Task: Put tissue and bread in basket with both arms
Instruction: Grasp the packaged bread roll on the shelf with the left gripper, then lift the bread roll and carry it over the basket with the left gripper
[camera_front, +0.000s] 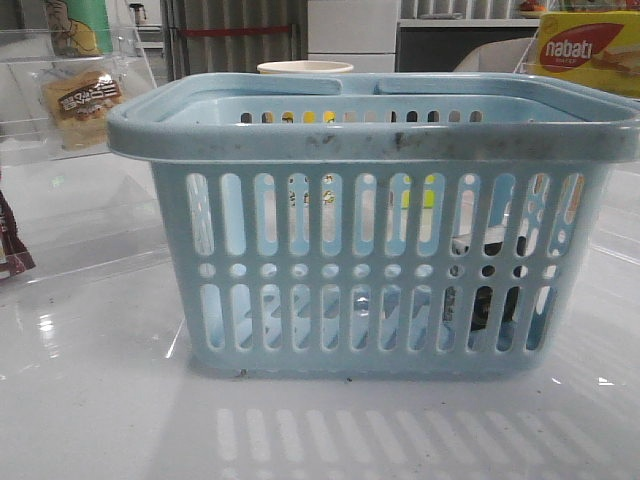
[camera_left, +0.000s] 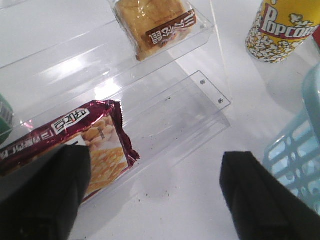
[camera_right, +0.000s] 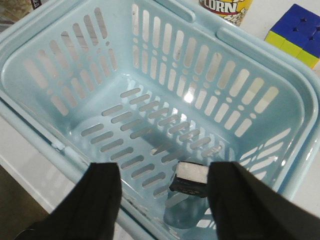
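Note:
The light blue basket (camera_front: 380, 135) fills the middle of the front view. The tissue (camera_right: 189, 179), a dark pack with a white top, stands inside it on the slotted floor, and shows through the slots in the front view (camera_front: 488, 295). My right gripper (camera_right: 165, 200) is open above the basket's inside, the tissue close beside one finger (camera_right: 245, 200). The bread (camera_left: 155, 25) lies on a clear acrylic shelf, also seen in the front view (camera_front: 85, 105). My left gripper (camera_left: 155, 195) is open and empty over the table, below that shelf. Neither gripper shows in the front view.
A dark red snack packet (camera_left: 75, 145) lies on the lower acrylic step by my left finger. A popcorn cup (camera_left: 280, 30) stands behind the basket's corner (camera_left: 295, 155). A colour cube (camera_right: 297, 32) sits beyond the basket. A yellow nabati box (camera_front: 590, 50) is at the back right.

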